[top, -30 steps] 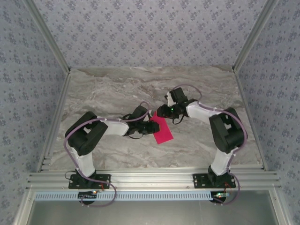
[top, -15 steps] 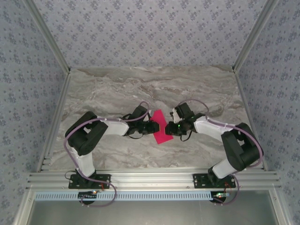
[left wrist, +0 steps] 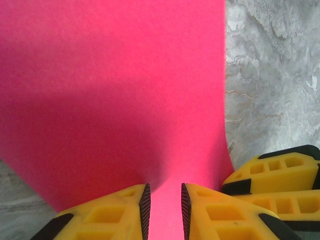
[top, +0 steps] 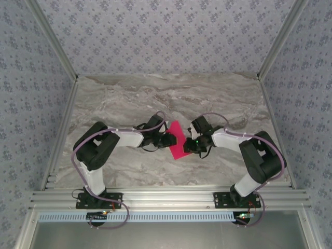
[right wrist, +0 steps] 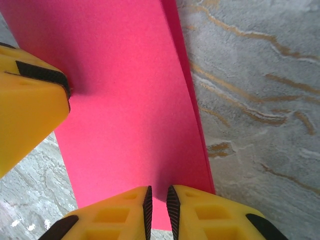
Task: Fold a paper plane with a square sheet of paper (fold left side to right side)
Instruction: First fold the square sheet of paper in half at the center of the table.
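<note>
Top external view: two robot arms meet mid-table over the square sheet of paper (top: pixel 177 140), which lies as a narrow magenta strip on the marble-patterned table (top: pixel 119 104). The left end effector (top: pixel 169 140) and right end effector (top: pixel 189 146) sit at opposite edges, jaws nearly together with a slit of pink between them. Whether they are clamped or only pressing, I cannot tell. Opposing pulls could tear or skew the thin paper, spoiling the crease. The fingers crowd each other closely and could collide.
</note>
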Motion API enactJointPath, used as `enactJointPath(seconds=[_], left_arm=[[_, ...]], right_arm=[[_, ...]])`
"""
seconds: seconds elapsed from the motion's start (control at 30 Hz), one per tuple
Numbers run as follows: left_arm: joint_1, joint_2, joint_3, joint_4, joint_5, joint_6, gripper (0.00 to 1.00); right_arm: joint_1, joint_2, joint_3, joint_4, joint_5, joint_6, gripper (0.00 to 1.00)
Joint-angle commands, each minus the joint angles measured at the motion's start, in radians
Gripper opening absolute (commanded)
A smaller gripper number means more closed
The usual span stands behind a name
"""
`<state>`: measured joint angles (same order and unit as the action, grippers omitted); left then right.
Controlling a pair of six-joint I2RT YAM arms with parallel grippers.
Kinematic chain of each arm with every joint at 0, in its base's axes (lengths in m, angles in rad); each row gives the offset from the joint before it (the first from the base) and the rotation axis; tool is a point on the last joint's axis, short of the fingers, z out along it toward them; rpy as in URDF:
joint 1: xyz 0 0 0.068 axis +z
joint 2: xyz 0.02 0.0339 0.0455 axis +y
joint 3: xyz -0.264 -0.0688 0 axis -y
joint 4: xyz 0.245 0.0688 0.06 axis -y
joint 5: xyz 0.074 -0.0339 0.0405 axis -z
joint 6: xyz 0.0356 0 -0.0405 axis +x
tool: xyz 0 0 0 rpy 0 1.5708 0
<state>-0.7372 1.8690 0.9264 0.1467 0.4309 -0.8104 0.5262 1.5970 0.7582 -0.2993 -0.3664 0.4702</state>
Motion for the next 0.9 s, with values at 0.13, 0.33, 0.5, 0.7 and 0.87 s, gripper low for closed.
enactJointPath(seconds=[0.13, 0.33, 0.5, 0.7, 0.87], left_arm=[[0.134, 0.080, 0.056, -0.044, -0.114, 0.119, 0.25], [0.204, 0.101, 0.130, -0.063, -0.082, 0.147, 0.26], [0.242, 0.141, 0.212, -0.096, -0.053, 0.164, 0.27], [0.253, 0.076, 0.206, -0.087, -0.023, 0.167, 0.28], [0.224, -0.041, 0.116, -0.042, -0.013, 0.147, 0.28]], right_arm=[[-0.003, 0.036, -0.054, -0.117, 0.110, -0.024, 0.22], [-0.002, 0.026, -0.065, -0.112, 0.104, -0.025, 0.22], [-0.003, 0.023, -0.067, -0.105, 0.095, -0.018, 0.22], [-0.002, 0.016, -0.062, -0.102, 0.087, -0.013, 0.22], [0.000, 0.013, -0.059, -0.101, 0.087, -0.010, 0.22]])
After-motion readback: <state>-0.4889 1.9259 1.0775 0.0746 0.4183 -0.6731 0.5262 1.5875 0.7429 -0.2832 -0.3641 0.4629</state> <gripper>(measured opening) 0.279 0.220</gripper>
